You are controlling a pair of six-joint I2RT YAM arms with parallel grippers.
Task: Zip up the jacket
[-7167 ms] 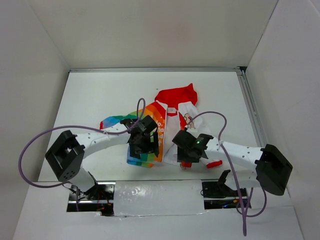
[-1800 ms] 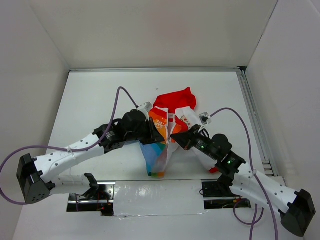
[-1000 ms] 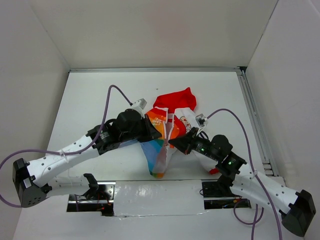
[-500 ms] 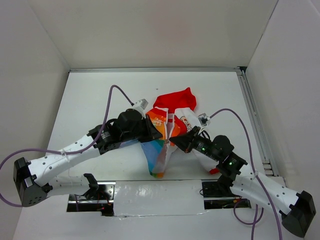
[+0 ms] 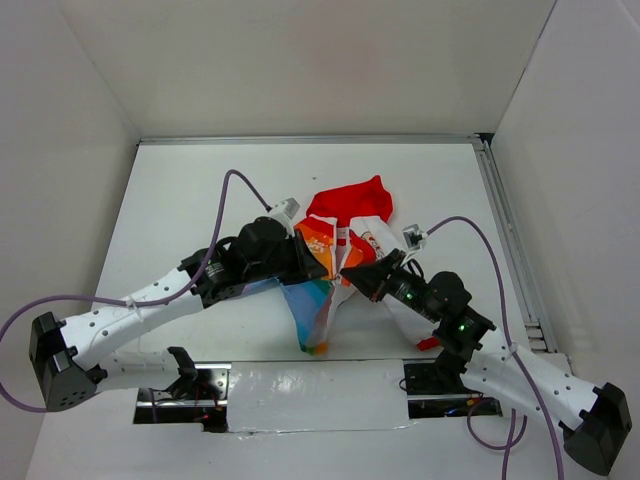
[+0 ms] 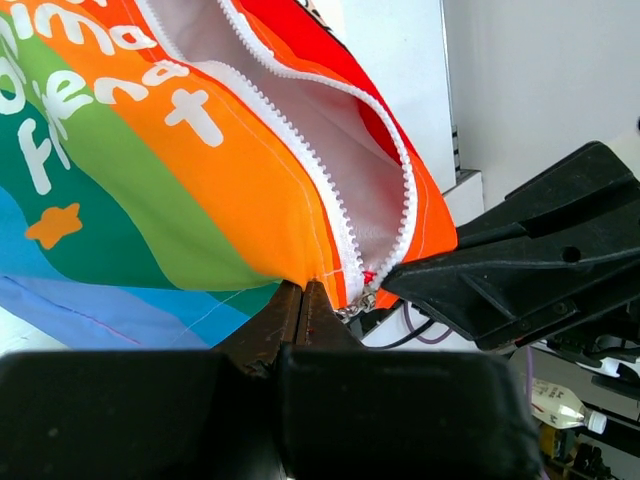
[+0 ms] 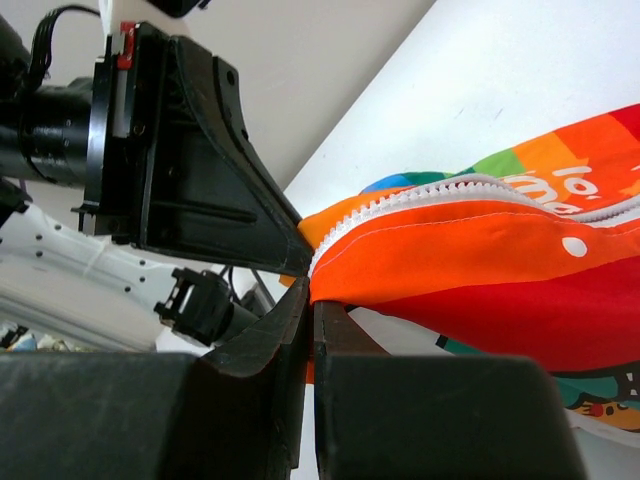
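Observation:
The jacket [image 5: 313,300] is lifted off the table between both grippers, its rainbow panel hanging toward the near edge and its red hood [image 5: 350,197] resting behind. My left gripper [image 5: 322,268] is shut on the orange hem [image 6: 300,262], just beside the zipper's lower end. The white zipper teeth [image 6: 322,195] gape open above a small metal slider [image 6: 361,298]. My right gripper [image 5: 347,272] is shut on the opposite orange edge [image 7: 420,255], tip to tip with the left gripper [image 7: 200,190]. A red cuff [image 5: 428,342] lies under the right arm.
White walls close in the table on three sides. A metal rail [image 5: 505,230] runs along the right edge. A taped strip [image 5: 315,392] covers the near edge between the arm bases. Purple cables [image 5: 226,190] loop over both arms.
Both grippers keep their hold on the jacket. Both have risen and turned since the first picture, lifting the jacket off the table; the panel that lay flat now hangs.

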